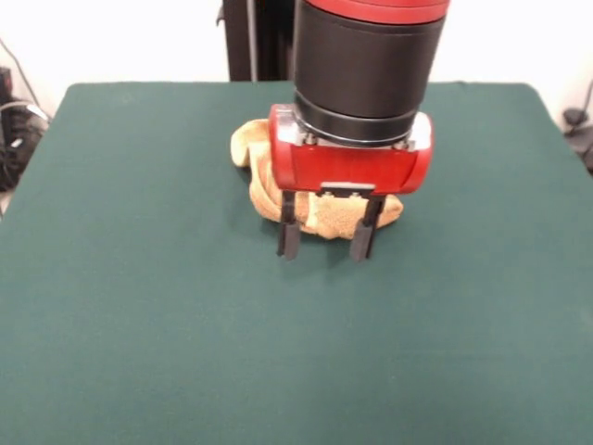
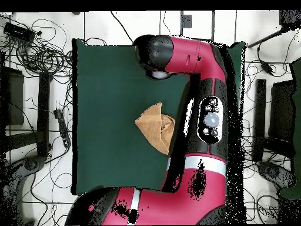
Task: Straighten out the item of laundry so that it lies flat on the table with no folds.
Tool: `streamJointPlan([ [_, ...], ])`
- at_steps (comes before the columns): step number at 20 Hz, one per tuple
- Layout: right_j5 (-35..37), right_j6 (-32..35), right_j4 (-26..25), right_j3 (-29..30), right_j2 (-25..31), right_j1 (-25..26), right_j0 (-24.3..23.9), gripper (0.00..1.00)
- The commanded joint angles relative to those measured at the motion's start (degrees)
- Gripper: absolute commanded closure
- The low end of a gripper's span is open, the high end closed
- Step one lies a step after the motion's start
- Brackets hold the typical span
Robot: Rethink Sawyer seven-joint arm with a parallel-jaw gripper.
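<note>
None of the straightening looked done: the towel (image 1: 320,209) lay bunched and folded near the counter's (image 1: 139,306) middle. My fingers (image 1: 326,228) hung spread wide and empty just in front of it.

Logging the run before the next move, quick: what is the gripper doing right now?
Gripper: open, its two black fingers spread apart, holding nothing, in front of the crumpled golden yellow-orange terry-cloth towel on the dark green felt-topped table.
</note>
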Motion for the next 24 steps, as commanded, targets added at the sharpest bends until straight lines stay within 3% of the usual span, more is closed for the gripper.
streamJointPlan([
  [1,2.67,12.74,1.67,7.07,1.43,-1.02,2.31,0.0],
  [24,3.16,6.19,2.01,8.23,3.13,-2.72,-2.13,0.0],
])
